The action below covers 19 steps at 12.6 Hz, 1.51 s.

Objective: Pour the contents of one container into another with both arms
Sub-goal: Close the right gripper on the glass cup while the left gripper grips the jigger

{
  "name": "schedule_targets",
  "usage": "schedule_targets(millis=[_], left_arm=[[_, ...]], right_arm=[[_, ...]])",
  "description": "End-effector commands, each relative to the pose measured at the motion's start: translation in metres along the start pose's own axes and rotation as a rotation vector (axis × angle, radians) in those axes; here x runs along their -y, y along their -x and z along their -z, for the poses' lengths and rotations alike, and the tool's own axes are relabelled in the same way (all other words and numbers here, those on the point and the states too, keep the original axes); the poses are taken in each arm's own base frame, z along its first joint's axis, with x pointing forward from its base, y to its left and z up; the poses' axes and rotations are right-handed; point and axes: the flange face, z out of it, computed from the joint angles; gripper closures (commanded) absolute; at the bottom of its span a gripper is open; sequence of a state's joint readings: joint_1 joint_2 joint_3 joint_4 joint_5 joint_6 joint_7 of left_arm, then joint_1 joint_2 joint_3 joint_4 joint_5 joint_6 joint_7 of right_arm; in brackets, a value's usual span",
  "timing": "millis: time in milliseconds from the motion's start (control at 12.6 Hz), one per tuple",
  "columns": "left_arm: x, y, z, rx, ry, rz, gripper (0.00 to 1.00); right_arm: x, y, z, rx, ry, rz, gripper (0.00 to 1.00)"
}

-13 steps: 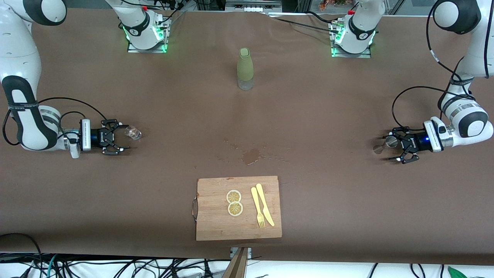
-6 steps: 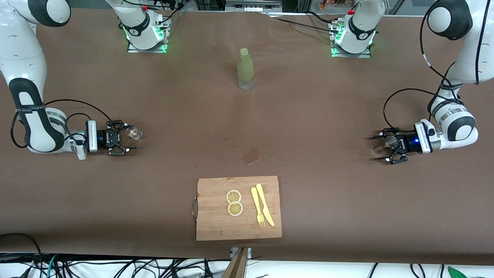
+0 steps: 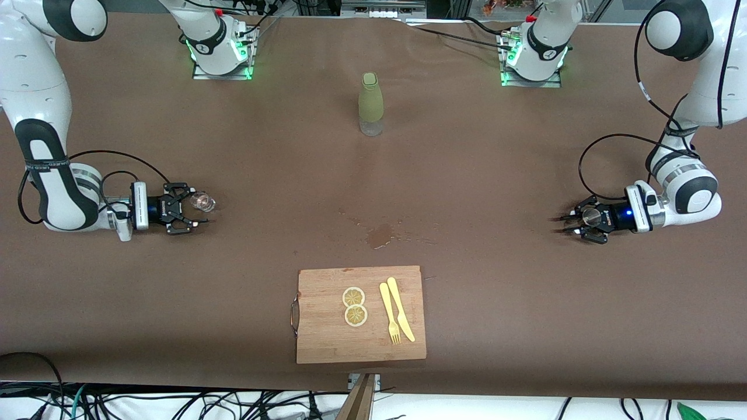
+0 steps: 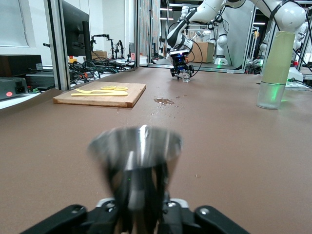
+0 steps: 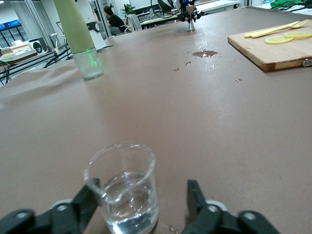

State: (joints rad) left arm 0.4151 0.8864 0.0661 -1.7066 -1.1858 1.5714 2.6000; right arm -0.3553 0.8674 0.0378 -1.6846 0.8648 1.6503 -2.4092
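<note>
Counting what stands on the brown table [image 3: 496,175]: one green bottle [image 3: 370,104], one wooden cutting board [image 3: 327,344] carrying two lemon slices [image 3: 354,306], one yellow fork [image 3: 389,313] and one yellow knife [image 3: 401,309], one small puddle [image 3: 379,235] between bottle and board, one clear glass [image 3: 202,201] and one metal cup [image 3: 590,216]. Two arms reach low over the table, forearms nearly level, wrists pointing toward the middle.

At the left arm's end, the left gripper [image 3: 575,220] is at table level with its fingers pinched on the narrow waist of the metal cup [image 4: 136,158], whose flared mouth stands upright above them. At the right arm's end, the right gripper [image 3: 195,210] also sits at table level. Its fingers [image 5: 195,192] flank the clear glass [image 5: 124,187], which holds a little clear liquid: one finger touches the wall, the other stands apart with a visible gap, so the glass is bracketed but not clamped.
</note>
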Motion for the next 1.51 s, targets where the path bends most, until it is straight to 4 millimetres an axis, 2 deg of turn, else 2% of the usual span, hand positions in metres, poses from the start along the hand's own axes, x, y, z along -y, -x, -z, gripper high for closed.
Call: schedule_targets(millis=[0,238,396,555,634,872,951,1110,1348,1427], left_arm=[[0.005,0.001,-0.001,-0.02,-0.012,-0.041,1.0],[0.004,-0.003,-0.006,-0.053,0.0,-0.028,1.0],[0.008,-0.01,-0.021,-0.086,0.016,-0.033,1.0],[0.01,-0.016,-0.035,-0.107,0.032,-0.015,1.0],[0.012,-0.021,-0.042,-0.117,0.043,0.004,1.0],[0.015,-0.031,-0.065,-0.146,0.073,-0.001,1.0],[0.016,-0.034,-0.069,-0.147,0.075,-0.005,1.0],[0.018,-0.04,-0.088,-0.164,0.1,0.001,1.0],[0.021,-0.052,-0.122,-0.186,0.131,-0.005,1.0],[0.023,-0.056,-0.132,-0.189,0.132,0.027,1.0]], right_arm=[[-0.003,-0.001,-0.001,-0.009,0.001,0.019,0.25],[-0.002,-0.002,-0.004,-0.009,-0.008,0.02,0.35],[-0.003,-0.002,-0.005,-0.008,-0.01,0.022,0.47],[-0.004,-0.005,-0.006,-0.005,-0.012,0.027,0.49],[-0.006,-0.008,-0.008,-0.002,-0.017,0.032,0.58],[-0.013,-0.019,-0.01,0.012,-0.025,0.035,0.74],[-0.016,-0.026,-0.012,0.022,-0.035,0.024,0.75],[-0.031,-0.05,-0.015,0.067,-0.081,0.011,0.75],[-0.059,-0.105,-0.017,0.135,-0.128,-0.012,0.75],[-0.066,-0.122,-0.027,0.153,-0.137,-0.027,0.75]])
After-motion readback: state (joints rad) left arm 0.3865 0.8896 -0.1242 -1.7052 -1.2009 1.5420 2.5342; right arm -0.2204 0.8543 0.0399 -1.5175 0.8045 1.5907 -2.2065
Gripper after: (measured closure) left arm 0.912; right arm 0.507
